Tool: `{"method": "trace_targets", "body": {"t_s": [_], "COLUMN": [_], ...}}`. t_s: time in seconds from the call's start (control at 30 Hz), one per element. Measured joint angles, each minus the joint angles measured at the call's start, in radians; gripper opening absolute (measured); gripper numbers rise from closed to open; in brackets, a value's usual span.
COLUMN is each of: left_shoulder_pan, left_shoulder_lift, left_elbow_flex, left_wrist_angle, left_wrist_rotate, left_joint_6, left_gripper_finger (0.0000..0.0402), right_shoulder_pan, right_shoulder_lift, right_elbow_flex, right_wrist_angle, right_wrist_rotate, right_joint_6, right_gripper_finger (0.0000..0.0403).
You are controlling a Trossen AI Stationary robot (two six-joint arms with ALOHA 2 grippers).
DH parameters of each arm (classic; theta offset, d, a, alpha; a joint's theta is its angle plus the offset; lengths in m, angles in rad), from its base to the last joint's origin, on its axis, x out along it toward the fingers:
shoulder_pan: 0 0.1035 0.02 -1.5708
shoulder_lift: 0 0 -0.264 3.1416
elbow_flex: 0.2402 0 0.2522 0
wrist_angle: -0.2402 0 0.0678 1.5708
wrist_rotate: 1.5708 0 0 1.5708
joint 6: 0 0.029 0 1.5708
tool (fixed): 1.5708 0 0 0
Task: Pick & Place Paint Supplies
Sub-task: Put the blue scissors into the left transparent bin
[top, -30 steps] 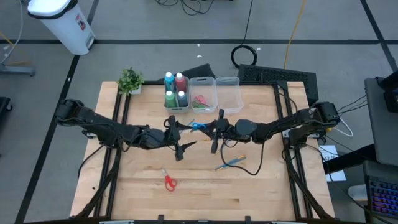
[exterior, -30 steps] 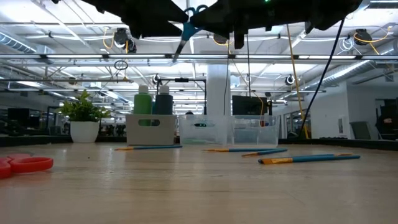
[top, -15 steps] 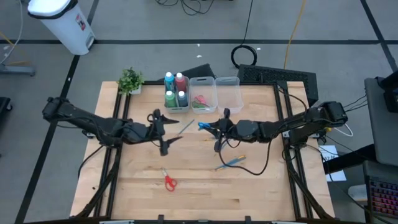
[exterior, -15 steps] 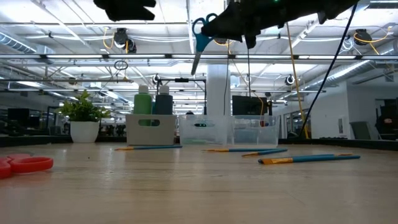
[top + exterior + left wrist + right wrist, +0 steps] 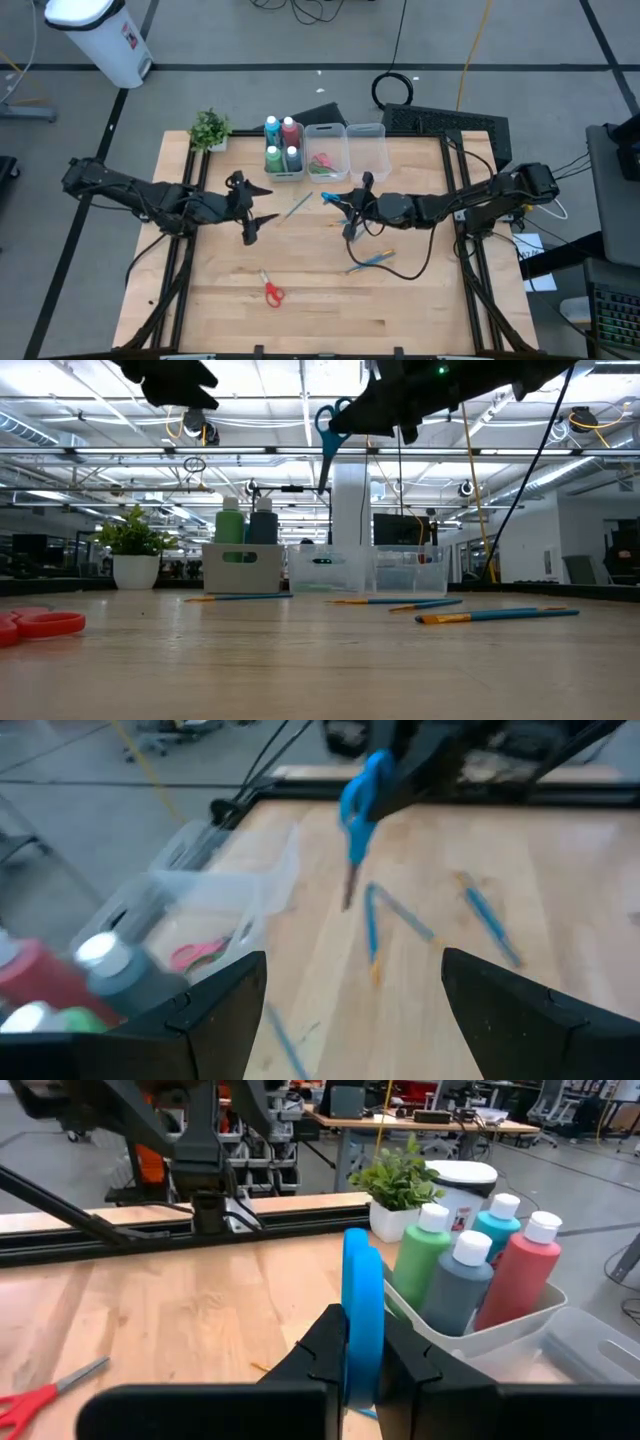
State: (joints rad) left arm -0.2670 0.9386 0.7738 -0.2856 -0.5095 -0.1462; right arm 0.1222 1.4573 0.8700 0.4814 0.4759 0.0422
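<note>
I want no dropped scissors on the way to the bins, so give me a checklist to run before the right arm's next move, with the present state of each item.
1. Right gripper shut on the blue scissors: ok, handle pinched between the fingers.
2. Scissors clear of the table: ok, they hang blades down, high above the wood in the low view.
3. Left gripper out of the way: ok, open, empty and apart from the scissors.
4. Middle bin has room: ok, only pink and green scissors show inside.
5. Grip firm enough for travel: cannot tell.
6. Brushes and red scissors out of the path: ok, they lie nearer the table's front.
</note>
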Motion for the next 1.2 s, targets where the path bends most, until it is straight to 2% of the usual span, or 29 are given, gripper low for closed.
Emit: {"method": "trace_targets", "body": {"t_s": [0.13, 0.27, 0.4, 0.5, 0.6, 0.77, 1.1, 1.2], "left_shoulder_pan": [0.035, 0.103, 0.229, 0.329, 0.407, 0.49, 0.511, 0.511], "left_shoulder_lift": [-0.006, -0.056, -0.152, -0.224, -0.263, -0.281, -0.277, -0.277], "left_elbow_flex": [-0.008, -0.066, -0.152, -0.222, -0.277, -0.306, -0.306, -0.306], "left_wrist_angle": [0.029, 0.124, 0.222, 0.293, 0.333, 0.423, 0.449, 0.448], "left_wrist_rotate": [0.074, 0.141, 0.22, 0.326, 0.431, 0.534, 0.565, 0.564], "left_joint_6": [0.055, 0.124, 0.169, 0.157, 0.131, 0.113, 0.048, 0.035], "left_gripper_finger": [0.0305, 0.0305, 0.0305, 0.0306, 0.0306, 0.0305, 0.0306, 0.0306], "right_shoulder_pan": [-0.02, -0.061, -0.118, -0.168, -0.223, -0.296, -0.466, -0.525], "right_shoulder_lift": [0.0, 0.0, 0.0, 0.0, 0.0, 0.0, 0.01, 0.035], "right_elbow_flex": [0.0, 0.0, 0.0, 0.0, 0.0, 0.0, 0.0, -0.001], "right_wrist_angle": [-0.016, -0.022, -0.041, -0.081, -0.081, -0.016, 0.042, 0.036], "right_wrist_rotate": [-0.001, -0.005, -0.006, -0.009, -0.095, -0.225, -0.249, -0.324], "right_joint_6": [0.001, -0.002, -0.009, -0.015, -0.02, -0.035, -0.069, -0.047], "right_gripper_finger": [0.0014, 0.0014, 0.0014, 0.0014, 0.0017, 0.0016, 0.0016, 0.0016]}}
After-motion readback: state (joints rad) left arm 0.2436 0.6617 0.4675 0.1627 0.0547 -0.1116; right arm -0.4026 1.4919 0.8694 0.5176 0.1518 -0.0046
